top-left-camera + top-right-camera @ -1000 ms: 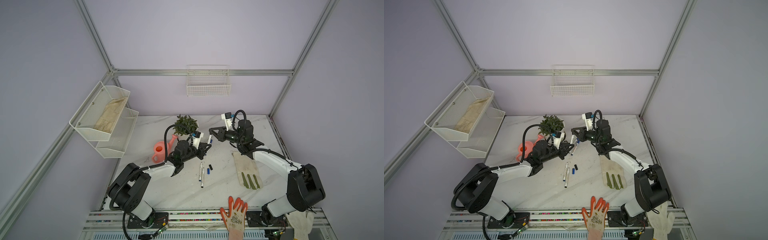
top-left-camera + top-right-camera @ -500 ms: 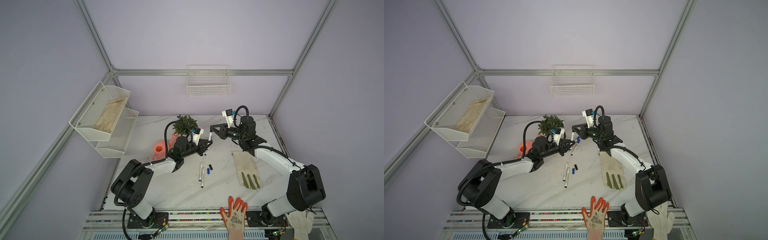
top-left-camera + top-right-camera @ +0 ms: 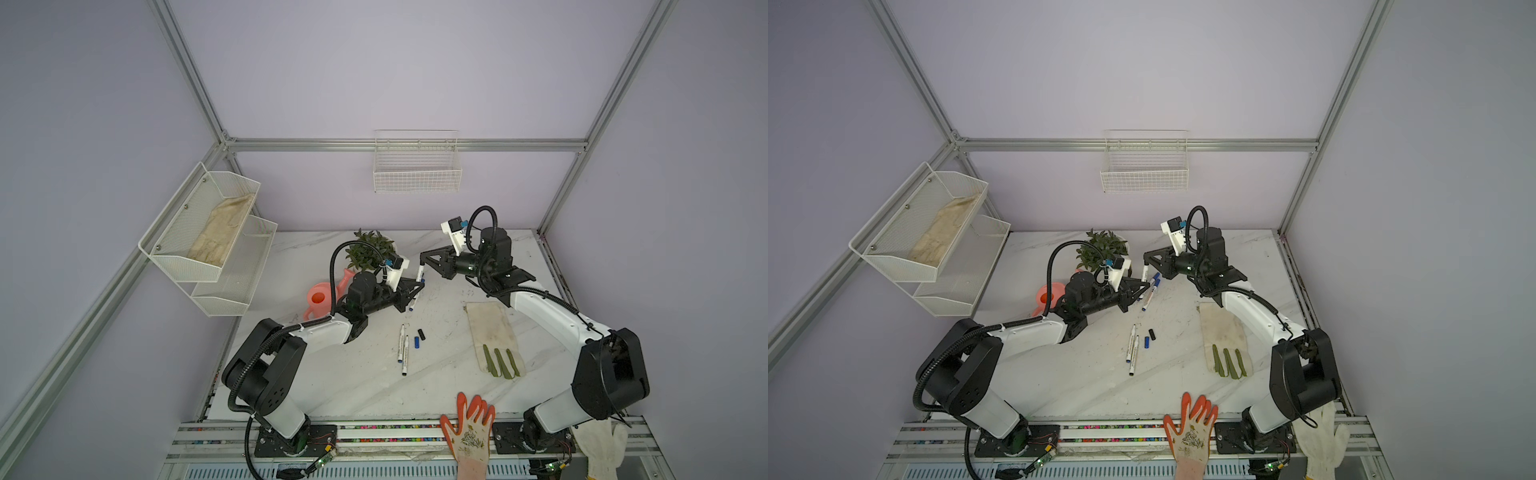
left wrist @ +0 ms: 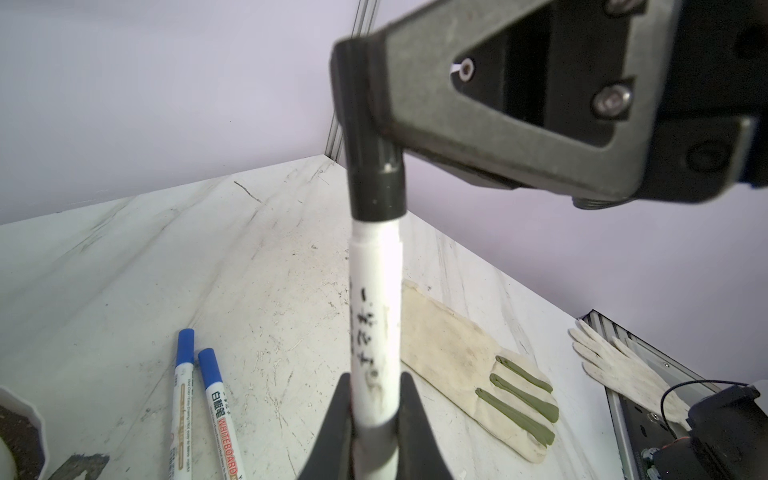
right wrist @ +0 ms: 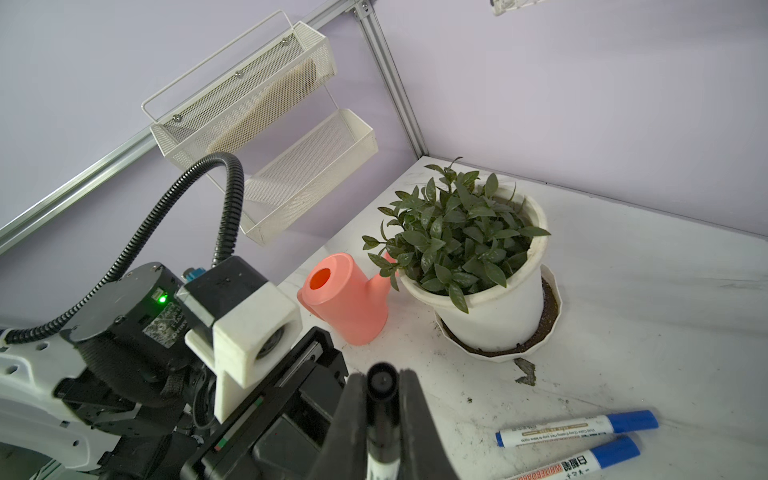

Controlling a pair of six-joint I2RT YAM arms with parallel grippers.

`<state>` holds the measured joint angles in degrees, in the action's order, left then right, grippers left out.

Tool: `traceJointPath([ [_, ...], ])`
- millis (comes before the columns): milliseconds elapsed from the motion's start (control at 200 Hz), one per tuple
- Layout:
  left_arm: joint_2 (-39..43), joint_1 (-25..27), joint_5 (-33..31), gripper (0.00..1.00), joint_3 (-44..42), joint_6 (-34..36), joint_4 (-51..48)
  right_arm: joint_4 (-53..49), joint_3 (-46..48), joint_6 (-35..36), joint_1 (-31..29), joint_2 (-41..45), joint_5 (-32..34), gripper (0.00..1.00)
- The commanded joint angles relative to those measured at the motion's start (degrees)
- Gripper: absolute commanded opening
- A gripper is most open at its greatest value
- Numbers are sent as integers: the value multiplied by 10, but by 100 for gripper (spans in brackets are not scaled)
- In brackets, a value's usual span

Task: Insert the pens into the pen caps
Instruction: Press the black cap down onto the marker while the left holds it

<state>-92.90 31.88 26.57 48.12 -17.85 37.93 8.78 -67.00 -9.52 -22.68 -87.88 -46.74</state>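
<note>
Raises the pen higher off the table than a second ago, meeting the black cap, now over its tip.

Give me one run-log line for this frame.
left end effector: shut on pen | right end effector: shut on black cap | cap over pen tip, above table | loose caps on table

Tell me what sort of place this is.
Most likely a robot lab cell, not a home: an aluminium frame with lilac panels encloses a marble-look table, the left arm and right arm are mounted on a rail at its edge, and the potted plant and watering can look like staged props.
</note>
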Motion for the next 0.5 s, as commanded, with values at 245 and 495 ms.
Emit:
traceJointPath([
  [245,29,-35,-118,0,96,30,169,-147,31,-12,14,-11,-178,0],
  [495,30,-33,-107,0,99,38,170,-180,22,5,5,-23,-137,0],
])
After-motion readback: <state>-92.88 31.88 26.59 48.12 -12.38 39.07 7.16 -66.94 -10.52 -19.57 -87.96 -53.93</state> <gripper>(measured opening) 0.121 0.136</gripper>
